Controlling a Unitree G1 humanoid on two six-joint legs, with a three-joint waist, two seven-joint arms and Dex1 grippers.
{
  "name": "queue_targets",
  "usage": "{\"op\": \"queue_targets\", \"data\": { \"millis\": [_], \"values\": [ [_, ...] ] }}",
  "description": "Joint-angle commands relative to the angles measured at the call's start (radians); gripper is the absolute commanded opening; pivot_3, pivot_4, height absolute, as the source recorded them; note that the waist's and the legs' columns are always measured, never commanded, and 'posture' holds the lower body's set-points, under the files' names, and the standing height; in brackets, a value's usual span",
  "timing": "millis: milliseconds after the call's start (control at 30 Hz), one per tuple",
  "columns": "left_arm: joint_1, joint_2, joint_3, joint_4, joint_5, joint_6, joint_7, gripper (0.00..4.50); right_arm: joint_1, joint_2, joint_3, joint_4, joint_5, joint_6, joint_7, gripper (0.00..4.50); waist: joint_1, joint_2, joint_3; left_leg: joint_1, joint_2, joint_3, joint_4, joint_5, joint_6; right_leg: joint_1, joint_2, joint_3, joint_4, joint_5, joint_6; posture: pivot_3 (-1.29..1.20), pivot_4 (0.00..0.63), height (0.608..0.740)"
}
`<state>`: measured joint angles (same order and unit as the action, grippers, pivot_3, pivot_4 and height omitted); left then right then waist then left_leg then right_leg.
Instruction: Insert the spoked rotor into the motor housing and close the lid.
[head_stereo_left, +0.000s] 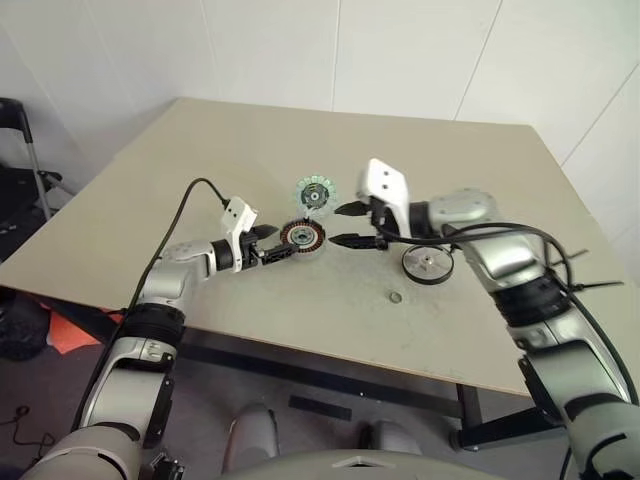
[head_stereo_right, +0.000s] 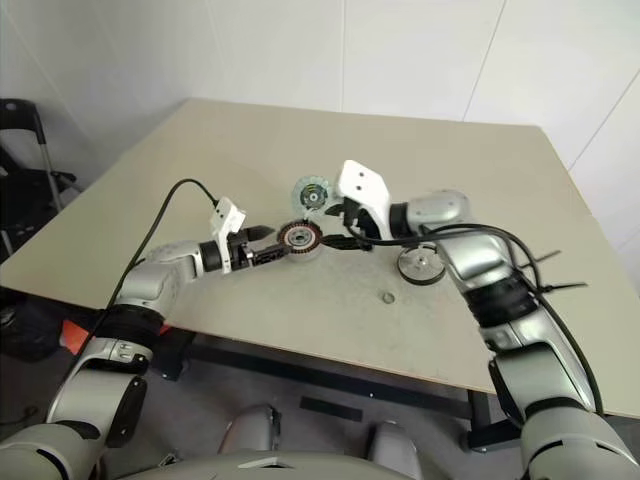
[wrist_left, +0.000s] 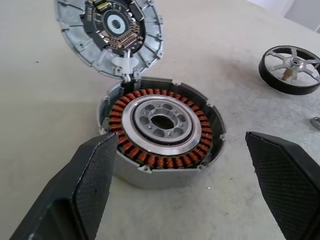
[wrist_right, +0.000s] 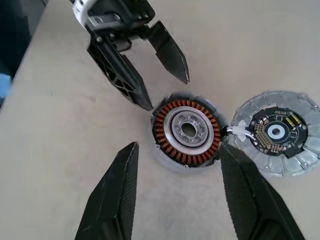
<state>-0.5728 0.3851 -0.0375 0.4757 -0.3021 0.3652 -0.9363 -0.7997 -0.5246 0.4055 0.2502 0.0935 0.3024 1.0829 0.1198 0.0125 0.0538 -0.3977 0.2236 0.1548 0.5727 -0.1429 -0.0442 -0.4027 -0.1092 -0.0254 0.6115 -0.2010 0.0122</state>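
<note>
Motor housing (wrist_right: 186, 132) resting on the table (head_stereo_left: 300, 340), copper-red windings exposed, between the two pincers. Left gripper (wrist_right: 161, 77) spread wide, empty, fingertips just beside the housing rim. Right gripper (head_stereo_left: 352, 226) opposite, fingers parted, empty, hovering over the housing. Hinged lid (wrist_left: 110, 31) swung open, lying just beyond the housing, circuit board upward. Spoked rotor (head_stereo_left: 428, 265) on the table beneath the right forearm, well clear of both pincers.

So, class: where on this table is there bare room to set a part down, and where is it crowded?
Bare: the table's far half behind the lid, and the near strip before the washer. Crowded: the middle, where both grippers (left, right) flank the housing, rotor beside.
</note>
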Motion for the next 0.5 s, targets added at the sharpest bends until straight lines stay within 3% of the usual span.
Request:
{"op": "queue_targets", "data": {
  "millis": [33, 500],
  "values": [
    [0.0, 0.031, 0.033, -0.021, 0.004, -0.021, 0.004, 4.33, -0.071, 0.05, 0.045, 0.149, -0.073, -0.136, 0.042, 2.87, 0.001, 0.0, 0.0, -0.002, 0.0, 0.0, 0.0, 0.0, 0.0, -0.001, 0.0, 0.0, 0.0, 0.0, 0.0, 0.0, 0.0, 0.74],
    [0.106, 0.062, 0.064, -0.171, -0.019, 0.038, 0.053, 4.33, -0.159, 0.237, 0.055, 0.56, -0.211, -0.376, 0.029, 2.87, -0.004, 0.0, 0.0, -0.004, 0.001, -0.001, 0.005, -0.001, 0.001, -0.003, 0.0, -0.001, 0.007, 0.0, -0.001, 0.0, 0.0, 0.74]
  ]
}}
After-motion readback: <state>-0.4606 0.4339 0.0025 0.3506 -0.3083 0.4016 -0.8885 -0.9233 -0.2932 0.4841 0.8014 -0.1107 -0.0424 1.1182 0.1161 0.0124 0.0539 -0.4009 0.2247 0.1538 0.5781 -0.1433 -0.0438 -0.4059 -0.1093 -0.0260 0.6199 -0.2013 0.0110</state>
